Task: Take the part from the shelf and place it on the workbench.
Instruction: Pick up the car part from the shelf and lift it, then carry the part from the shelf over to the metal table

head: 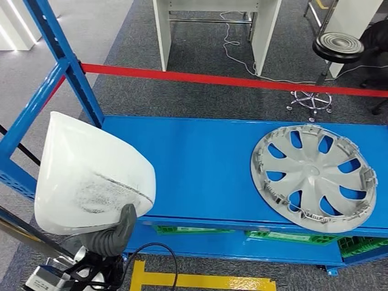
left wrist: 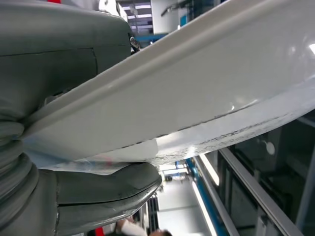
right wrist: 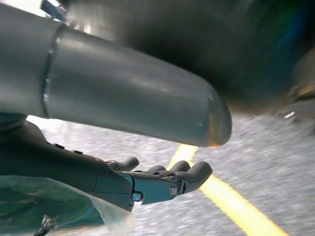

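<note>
A white curved plastic part [head: 86,179], shaped like a mirror cover with a dusty grey smear, is held up at the lower left of the head view by my left hand [head: 112,233]. Its grey thumb presses the part's underside. In the left wrist view the part [left wrist: 208,88] is pinched between the grey thumb [left wrist: 108,189] and the hand's upper side. It hangs in front of the left end of the blue shelf [head: 201,163]. My right hand [right wrist: 148,182] hangs over the floor, fingers stretched out and holding nothing.
A silver wheel cover [head: 313,177] lies flat on the right of the shelf. Blue uprights [head: 68,66] and a red rail [head: 228,80] frame the rack. Behind stand a white table [head: 215,30] and a stool [head: 336,45]. Yellow floor tape [head: 196,280] runs below.
</note>
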`<state>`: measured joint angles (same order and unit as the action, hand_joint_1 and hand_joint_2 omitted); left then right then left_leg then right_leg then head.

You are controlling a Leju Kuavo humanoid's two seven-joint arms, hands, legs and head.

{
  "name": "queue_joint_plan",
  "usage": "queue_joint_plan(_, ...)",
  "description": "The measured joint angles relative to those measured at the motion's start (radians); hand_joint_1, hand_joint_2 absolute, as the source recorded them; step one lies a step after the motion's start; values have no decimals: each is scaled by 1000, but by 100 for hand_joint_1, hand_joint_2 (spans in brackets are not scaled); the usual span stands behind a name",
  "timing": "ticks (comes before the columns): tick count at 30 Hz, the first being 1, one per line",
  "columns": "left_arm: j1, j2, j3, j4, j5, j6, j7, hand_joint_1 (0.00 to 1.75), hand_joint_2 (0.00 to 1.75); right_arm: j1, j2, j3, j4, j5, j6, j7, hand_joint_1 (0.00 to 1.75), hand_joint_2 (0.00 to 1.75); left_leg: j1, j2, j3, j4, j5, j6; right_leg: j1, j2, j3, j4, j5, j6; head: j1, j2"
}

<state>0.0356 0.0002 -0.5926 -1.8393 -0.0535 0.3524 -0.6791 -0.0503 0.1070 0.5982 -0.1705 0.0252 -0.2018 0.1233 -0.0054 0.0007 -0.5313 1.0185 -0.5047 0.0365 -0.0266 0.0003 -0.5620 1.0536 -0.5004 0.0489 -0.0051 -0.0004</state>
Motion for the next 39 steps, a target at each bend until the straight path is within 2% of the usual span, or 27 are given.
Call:
queue_joint_plan(3, 0, -3, 0, -2, 10, -11, 0, 175, 175, -1, 0, 0, 0, -2, 23, -24, 0, 0, -3, -1, -9, 13, 1, -12, 2, 5, 8, -21, -3, -15, -4, 0)
queue_joint_plan(5, 0, -3, 0, -3, 11, -11, 0, 175, 175, -1, 0, 0, 0, -2, 26, -26, 0, 0, 0, -2, -19, 32, -22, -21, 1, 3, 0, -23, 3, -29, -6, 0)
queue_joint_plan(6, 0, -3, 0, -4, 12, -11, 0, 175, 175, -1, 0, -1, 0, -2, 26, -27, 0, 0, 2, -2, -33, 67, -53, -26, 0, 1, -6, -25, 8, -37, -7, 0)
queue_joint_plan(8, 0, -3, 0, -5, 14, -13, 0, 175, 175, 0, 0, -1, 0, -4, 29, -29, 0, 0, 5, -2, -73, 185, -134, -33, 3, -2, -21, -24, 18, -48, -10, 0)
queue_joint_plan(9, 0, -3, 0, -5, 18, -18, -1, 175, 175, 0, 0, -2, 0, -8, 37, -34, 0, 0, 5, -2, -90, 243, -163, -35, 5, -3, -29, -24, 24, -51, -10, 0)
queue_joint_plan(10, -1, -3, 0, -5, 23, -25, -2, 175, 175, 0, 0, -4, 0, -15, 49, -41, 0, 0, 6, -2, -95, 276, -173, -34, 6, -4, -37, -23, 30, -52, -10, 0)
queue_joint_plan(11, -3, -4, 0, -5, 28, -33, -3, 175, 175, 0, 0, -9, 0, -24, 65, -49, 0, 0, 5, -2, -83, 271, -162, -32, 8, -4, -45, -23, 36, -52, -10, 0)
queue_joint_plan(12, -7, -5, 0, -5, 32, -41, -4, 175, 175, -1, 0, -14, 0, -33, 84, -58, 0, 0, 5, -2, -54, 228, -134, -29, 9, -4, -51, -23, 41, -51, -10, 0)
queue_joint_plan(13, -12, -6, 0, -5, 35, -47, -5, 175, 175, -1, 0, -19, 0, -41, 102, -65, 0, 0, 4, -2, -11, 158, -100, -24, 9, -3, -56, -23, 47, -49, -10, 0)
queue_joint_plan(15, -25, -11, -2, -5, 40, -57, -6, 175, 175, -1, 0, -27, 0, -51, 128, -73, 0, 0, 1, -2, 63, 25, -63, -16, 10, -2, -64, -23, 60, -41, -9, 0)
queue_joint_plan(16, -29, -13, -3, -4, 43, -60, -8, 175, 175, -1, 0, -30, 0, -53, 133, -73, 0, 0, -2, -3, 79, -9, -58, -14, 10, -2, -66, -25, 68, -35, -9, 0)
queue_joint_plan(19, -34, -16, -3, -3, 56, -63, -11, 175, 175, 0, 0, -40, 0, -55, 128, -71, 0, 0, -6, -1, 71, -25, -40, -5, 8, 0, -70, -33, 87, -15, -10, 0)
queue_joint_plan(20, -34, -17, -3, -3, 60, -63, -12, 175, 175, 0, 0, -42, 0, -54, 124, -71, 0, 0, -4, 1, 65, -29, -29, 2, 8, 0, -76, -26, 73, -11, -9, 0)
queue_joint_plan(21, -35, -19, -3, -3, 63, -63, -13, 175, 175, 0, 0, -43, 0, -53, 121, -71, 0, 0, -3, 3, 56, -34, -17, 9, 9, 1, -87, -2, 43, -8, -8, 0)
queue_joint_plan(23, -35, -21, -3, -2, 67, -64, -14, 175, 175, 0, 0, -45, 0, -53, 116, -71, 0, 0, -4, 5, 31, -35, 5, 19, 9, 1, -121, 105, -52, -4, -5, 0)
queue_joint_plan(24, -35, -21, -3, -2, 68, -64, -14, 175, 175, 0, 0, -47, 0, -53, 115, -71, 0, 0, -6, 5, 16, -33, 15, 20, 10, 1, -135, 171, -88, -2, -4, 0)
queue_joint_plan(25, -35, -21, -3, 0, 68, -64, -14, 175, 175, -1, 0, -48, 0, -53, 114, -72, 0, 0, -8, 5, 1, -32, 26, 21, 10, 1, -141, 222, -103, -1, -4, 0)
queue_joint_plan(26, -35, -21, -3, 1, 68, -64, -14, 175, 175, -1, 0, -49, 0, -53, 114, -72, 0, 0, -9, 5, -14, -30, 36, 20, 10, 1, -132, 244, -96, 0, -4, 0)
queue_joint_plan(27, -35, -21, -3, 2, 68, -64, -14, 175, 175, -1, 0, -49, 0, -52, 114, -73, 0, 0, -10, 6, -28, -28, 45, 19, 11, 1, -107, 230, -72, -1, -4, 0)
queue_joint_plan(29, -35, -21, -3, 2, 70, -63, -14, 175, 175, -2, 0, -50, 0, -48, 111, -74, 0, 0, -10, 5, -50, -23, 61, 15, 11, 1, -10, 108, -28, -5, -4, 0)
queue_joint_plan(31, -35, -21, -3, 2, 72, -61, -15, 175, 175, -4, 0, -50, 0, -39, 101, -74, 0, 0, -12, 5, -64, -15, 75, 7, 13, 2, 83, -30, -35, -11, -5, 0)
queue_joint_plan(32, -35, -21, -3, 2, 73, -60, -15, 175, 175, -4, 0, -50, 0, -36, 94, -72, 0, 0, -13, 5, -68, -12, 82, 2, 15, 4, 102, -64, -46, -13, -5, 0)
queue_joint_plan(34, -34, -21, -3, 2, 74, -59, -16, 175, 175, -3, 0, -50, 0, -32, 81, -67, 0, 0, -12, 5, -76, -8, 93, -8, 16, 3, 99, -80, -44, -25, -4, 0)
queue_joint_plan(35, -33, -21, -3, 2, 74, -57, -16, 175, 175, -3, 0, -50, 1, -31, 77, -66, 0, 0, -11, 4, -82, -1, 82, -14, 14, 0, 89, -81, -36, -35, -4, 0)
queue_joint_plan(36, -32, -20, -3, 2, 74, -56, -16, 175, 175, -2, 0, -50, 1, -31, 75, -66, 0, 0, -9, 2, -90, 20, 53, -20, 13, -3, 77, -83, -27, -45, -5, 0)
queue_joint_plan(37, -31, -19, -3, 2, 75, -55, -16, 175, 175, -2, 1, -50, 1, -31, 75, -69, 0, 0, -6, 1, -100, 58, 7, -26, 11, -6, 65, -84, -16, -52, -6, 0)
queue_joint_plan(39, -29, -18, -3, 3, 77, -58, -16, 175, 175, -2, 1, -50, 1, -32, 81, -79, 0, 0, 0, 1, -121, 174, -91, -35, 12, -9, 42, -82, 6, -57, -10, 0)
